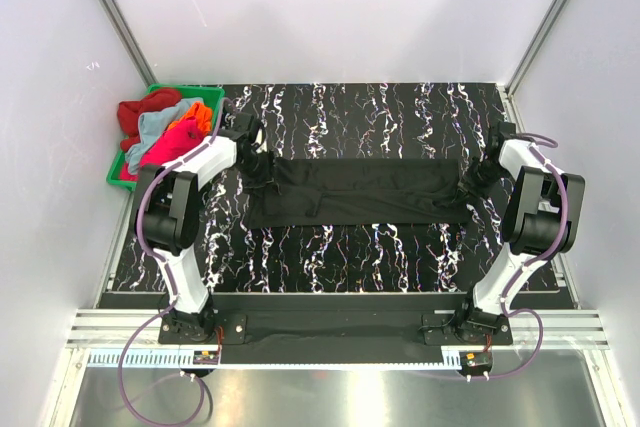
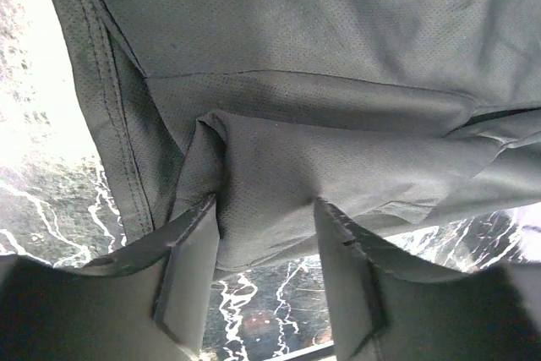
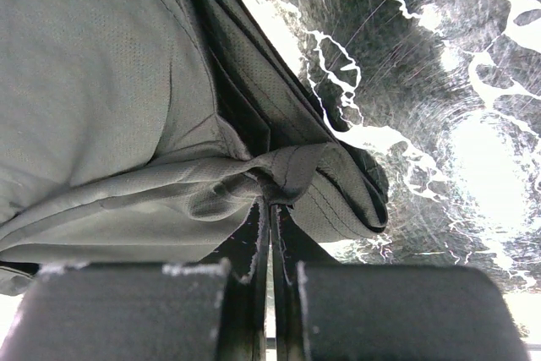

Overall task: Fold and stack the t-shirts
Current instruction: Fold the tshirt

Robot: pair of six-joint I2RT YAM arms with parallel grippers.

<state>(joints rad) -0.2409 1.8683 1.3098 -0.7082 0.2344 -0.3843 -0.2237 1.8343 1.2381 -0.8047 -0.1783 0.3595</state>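
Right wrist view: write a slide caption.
Right tool shut on a bunched fold of the black cloth t-shirt over the white-veined black table.

Black marbled table (image 1: 330, 117) w/ black t-shirt (image 1: 360, 192) spread mid, green bin (image 1: 118, 173) at far-left edge.

You've got two matching arms, left arm (image 1: 190, 197) & right arm (image 1: 530, 202): white shells w/ black joint housings. A purple cable (image 1: 139, 215) loops along each, down to black base plates (image 1: 232, 325) w/ what may be bolt heads, too small to confirm. Left gripper (image 2: 264, 205) & right gripper (image 3: 270, 209) have flat, matte, dark grey fingers (image 2: 190, 268) w/ pale scuffed edges.
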